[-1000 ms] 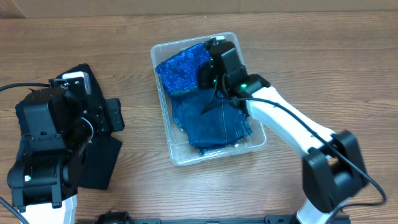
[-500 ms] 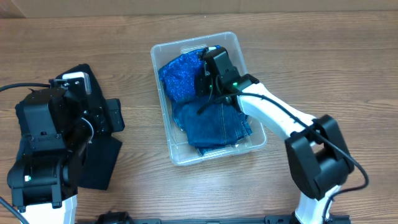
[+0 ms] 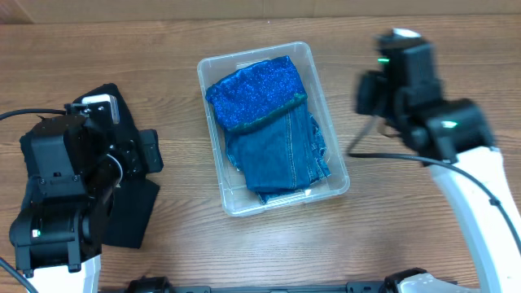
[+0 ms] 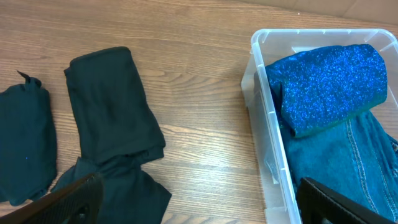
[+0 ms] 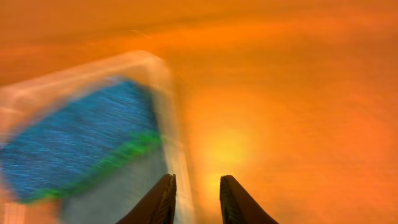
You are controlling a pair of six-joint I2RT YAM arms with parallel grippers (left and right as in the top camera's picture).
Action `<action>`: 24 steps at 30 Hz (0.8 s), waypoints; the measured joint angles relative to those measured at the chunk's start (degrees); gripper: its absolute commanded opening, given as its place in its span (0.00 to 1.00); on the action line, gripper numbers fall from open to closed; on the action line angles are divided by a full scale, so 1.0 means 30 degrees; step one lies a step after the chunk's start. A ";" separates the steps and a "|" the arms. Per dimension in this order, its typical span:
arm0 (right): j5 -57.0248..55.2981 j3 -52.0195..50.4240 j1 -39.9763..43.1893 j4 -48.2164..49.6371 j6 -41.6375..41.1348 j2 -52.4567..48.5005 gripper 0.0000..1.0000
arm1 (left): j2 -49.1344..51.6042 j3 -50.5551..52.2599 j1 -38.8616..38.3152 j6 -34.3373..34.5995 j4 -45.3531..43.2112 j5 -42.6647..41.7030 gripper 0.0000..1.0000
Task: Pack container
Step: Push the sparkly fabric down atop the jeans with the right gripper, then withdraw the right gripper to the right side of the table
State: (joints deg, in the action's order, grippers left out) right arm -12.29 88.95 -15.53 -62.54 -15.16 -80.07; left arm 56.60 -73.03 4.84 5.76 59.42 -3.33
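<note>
The container (image 3: 209,138) sits in the middle of the table (image 3: 366,228), a bit nearer the far edge. It is a clear box with round corners.

The right arm (image 3: 444,130) is up in the air on the right side of the box, toward the far edge. The right claw (image 5: 197,178) is not over the box. In its own blurry wrist picture the box is off to its left, and there is bare wood under the claw. Its two fingers (image 5: 163,199) are a little bit apart and there is nothing between them.

The left arm (image 3: 57,187) is by the left edge of the table, well apart from the box. The left claw (image 4: 199,183) is wide apart and holds nothing. From its wrist camera the box is on its right.

Now the count. There is one box. Inside it are two things: one sparkly blue cloth (image 3: 256,98) at the far end, and one pair of blue jeans (image 3: 281,159) at the near end. The sparkly cloth lies partly on top of the jeans. Both fill most of the box.

On the table near the left edge there are dark cloths. I can count a folded dark cloth (image 4: 112,106) and a small dark cloth (image 4: 25,143) just beside it. The arm hides part of them, so I cannot tell if there are more.

There are two arms and two claws.
</note>
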 measured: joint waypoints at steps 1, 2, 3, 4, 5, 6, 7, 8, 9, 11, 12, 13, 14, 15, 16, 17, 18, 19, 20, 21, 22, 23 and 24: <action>0.0087 -0.0007 0.0772 -0.1348 -0.0029 -0.0007 0.22 | 0.0000 0.0000 0.0000 0.0007 0.0000 0.0000 1.00; 0.0364 -0.0109 0.1464 -0.2535 -0.0029 -0.0168 0.21 | 0.0000 0.0000 0.0000 0.0007 0.0007 0.0000 1.00; 0.0656 -0.0255 0.1902 -0.3257 0.0044 -0.0328 0.21 | 0.0000 0.0000 0.0000 0.0000 0.0000 0.0000 1.00; 0.1122 -0.0546 0.2397 -0.3920 0.0058 -0.0539 0.21 | 0.0000 0.0000 0.0000 0.0007 0.0000 0.0000 1.00; 0.1610 -0.1093 0.2820 -0.4415 0.0058 -0.0721 0.21 | 0.0000 0.0000 0.0000 0.0000 0.0000 0.0000 1.00; 0.1851 -0.1523 0.3002 -0.4510 0.0051 -0.0801 0.21 | 0.0000 0.0000 0.0000 0.0000 0.0007 0.0000 1.00; 0.2324 -0.2142 0.3133 -0.4517 0.0066 -0.0852 0.21 | 0.0000 0.0000 0.0000 0.0000 0.0007 0.0000 1.00; 0.2557 -0.2776 0.3169 -0.4444 0.0066 -0.0874 0.21 | 0.0000 0.0000 0.0000 0.0007 0.0007 0.0000 1.00; 0.2885 -0.3308 0.3162 -0.4379 0.0066 -0.0882 0.21 | 0.0000 0.0000 0.0000 0.0000 0.0015 0.0000 1.00; 0.3643 -0.4699 0.3162 -0.4014 0.0073 -0.0903 0.21 | 0.0000 0.0000 0.0000 0.0000 0.0080 0.0000 1.00; 0.3978 -0.5362 0.3162 -0.3687 0.0066 -0.0911 0.21 | 0.0000 0.0000 0.0000 0.0000 0.0146 0.0000 1.00; 0.4255 -0.5792 0.3162 -0.3402 0.0095 -0.0911 0.22 | 0.0000 -0.0007 0.0000 0.0000 0.0182 0.0000 1.00; 0.5034 -0.6790 0.3162 -0.2980 0.0255 -0.0984 0.22 | 0.0000 -0.0015 0.0000 0.0000 0.0291 0.0000 1.00; 0.5763 -0.7519 0.3162 -0.2259 0.0619 -0.1013 0.22 | 0.0000 -0.0015 0.0000 0.0007 0.0350 0.0000 1.00; 0.6572 -0.8131 0.3162 -0.1734 0.1027 -0.1013 0.22 | 0.0000 -0.0015 0.0000 0.0007 0.0430 0.0015 1.00; 0.7271 -0.8546 0.3162 -0.1472 0.1406 -0.1049 0.22 | 0.0000 -0.0015 0.0000 0.0000 0.0495 0.0044 1.00; 0.8408 -0.9173 0.3162 -0.1297 0.2062 -0.1049 0.23 | 0.0000 -0.0015 0.0000 0.0000 0.0561 0.0066 1.00; 0.9143 -0.9449 0.3162 -0.1290 0.2572 -0.1049 0.23 | 0.0000 -0.0015 0.0000 0.0007 0.0590 0.0066 1.00; 1.0346 -0.9770 0.3162 -0.1326 0.3402 -0.1049 0.25 | 0.0000 -0.0015 0.0000 0.0007 0.0634 0.0073 1.00; 1.1038 -0.9879 0.3162 -0.1362 0.4080 -0.1049 0.26 | 0.0000 -0.0015 0.0000 0.0000 0.0656 0.0073 1.00; 1.1584 -0.9930 0.3169 -0.1413 0.4583 -0.1049 0.26 | 0.0000 -0.0015 0.0000 0.0007 0.0670 0.0073 1.00; 1.2174 -0.9945 0.3184 -0.1464 0.5129 -0.1049 0.26 | 0.0000 -0.0015 0.0000 0.0007 0.0729 0.0073 1.00; 1.3187 -0.9945 0.3169 -0.1494 0.5865 -0.1049 0.26 | 0.0000 -0.0015 0.0000 0.0000 0.0780 0.0073 1.00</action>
State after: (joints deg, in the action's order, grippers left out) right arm 27.27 59.11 -6.02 -67.02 2.44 -83.22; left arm 56.60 -73.08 4.84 5.76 61.76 -3.11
